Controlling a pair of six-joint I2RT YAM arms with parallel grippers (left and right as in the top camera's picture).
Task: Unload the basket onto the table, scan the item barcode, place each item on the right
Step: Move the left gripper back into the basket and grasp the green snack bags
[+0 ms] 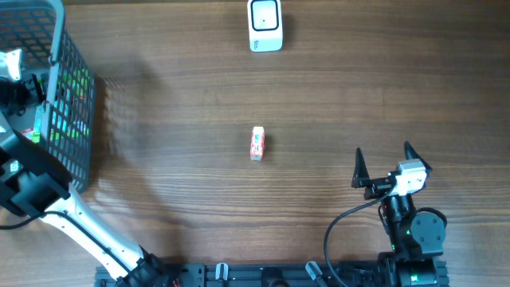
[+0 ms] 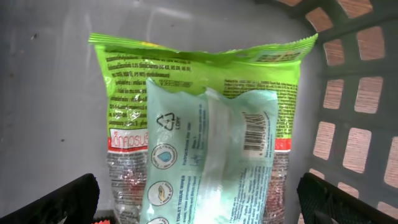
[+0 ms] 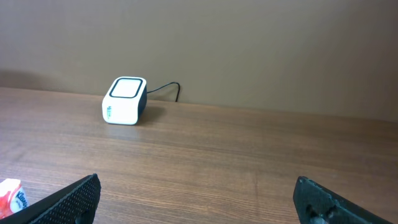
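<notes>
We see a counter point(image 1: 199, 199) of brown wood, its grain running in long streaks from side to side, matte and bare across most of its width. From the right wrist view a plain tan wall point(image 3: 249, 50) rises behind its far edge.

At the far edge stands the scanner point(image 1: 264, 25), a small white box with rounded corners and a dark rim round its top window. A thin dark cable point(image 3: 168, 89) curls away from its back.

Near the middle of the counter lies a small packet point(image 1: 256, 143), red and white, well apart from the scanner and from both arms.

At the left end stands a basket point(image 1: 76, 119) of grey plastic lattice with square holes. Inside it we find a glossy green packet point(image 2: 205, 62) with a crimped top edge. A pale mint wipes pack point(image 2: 205, 155), soft and crinkled, lies over the green one. Its barcode point(image 2: 255, 130) faces up on a white patch.

The left gripper point(image 2: 199, 186) hangs inside the basket just above the wipes pack, jaws wide apart and holding nothing. The right gripper point(image 1: 382, 151) hovers over the right part of the counter, pointing towards the scanner, jaws likewise spread and empty.
</notes>
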